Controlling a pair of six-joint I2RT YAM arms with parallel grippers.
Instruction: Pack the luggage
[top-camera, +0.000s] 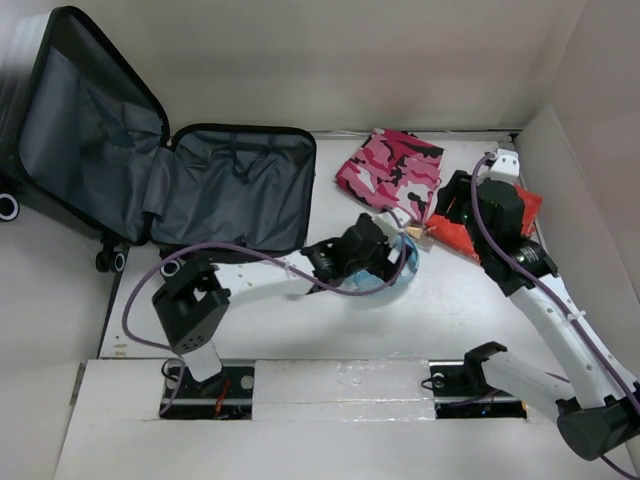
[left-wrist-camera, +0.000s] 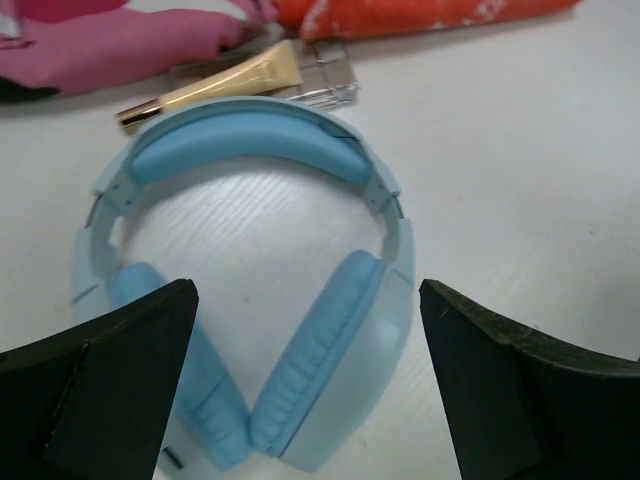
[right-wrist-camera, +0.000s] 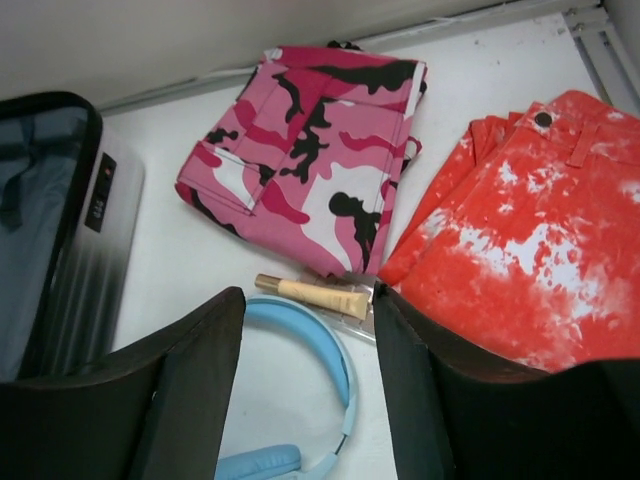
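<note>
The left hand (left-wrist-camera: 308, 300) hangs, fingers apart, astride the pale blue padded headphones (left-wrist-camera: 250, 140), seemingly lined up to grip them for packing. The right hand (right-wrist-camera: 310, 300), likewise spread and empty, hovers by the pink camouflage garment (right-wrist-camera: 310, 150) and orange-red splashed trousers (right-wrist-camera: 540, 230). The grey-lined hard-shell luggage (top-camera: 235, 190) lies open far left on the white surface (top-camera: 450, 320), enclosed by plain white panels (top-camera: 400, 60).

Headphones (left-wrist-camera: 340, 340) in smooth pale-blue plastic, cushions soft matt; luggage (top-camera: 230, 190) lined in grey cloth; tabletop (left-wrist-camera: 520, 150) matt white.
</note>
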